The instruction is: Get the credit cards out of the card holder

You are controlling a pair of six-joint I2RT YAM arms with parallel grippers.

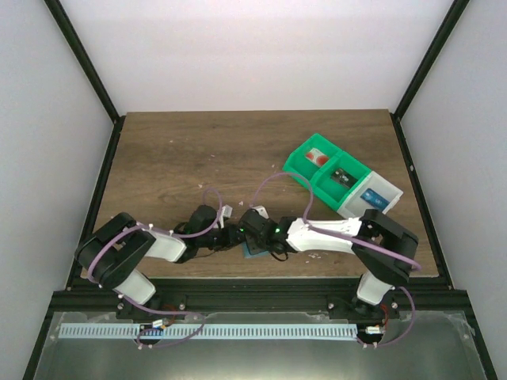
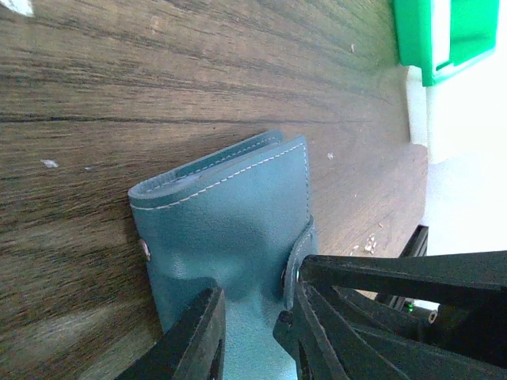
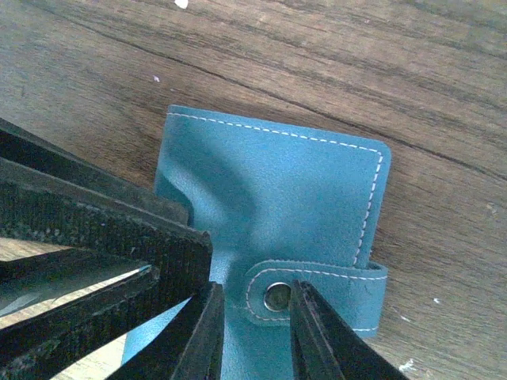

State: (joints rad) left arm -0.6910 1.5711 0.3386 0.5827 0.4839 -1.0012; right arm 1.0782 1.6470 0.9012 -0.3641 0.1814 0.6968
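Left gripper (image 2: 253, 294): the jaws are closed on the near part of the holder. The leather dimples between them, so I judge this a firm hold.
Item: light-blue stitched leather folding card holder (image 2: 230, 214), lying shut and flat on the dark wood-grain surface (image 2: 119, 79). It sits at the near edge, between the two grippers. No credit cards are in view.
Facing: the cover faces up. The strap wraps over the right-hand edge, so I take that as the mouth and the spine as facing left.
Long axis: it seems to run near-to-far, away from both wrist cameras. The near end is hidden, so I hold this loosely.
Fastener: blue strap tab (image 3: 333, 293) with its metal snap stud (image 3: 277, 297) pressed home.
Right gripper (image 3: 253, 291): the jaws are parted astride the stud and are gripping nothing.
Step in hand: unsnapping, in my judgement.
Method: I would keep the left hold steady. With the right jaws I would pinch the tab's rounded free end and peel it up towards the mouth edge, without dragging the holder.
Far right: green plastic compartment bins (image 2: 436, 32), well apart.
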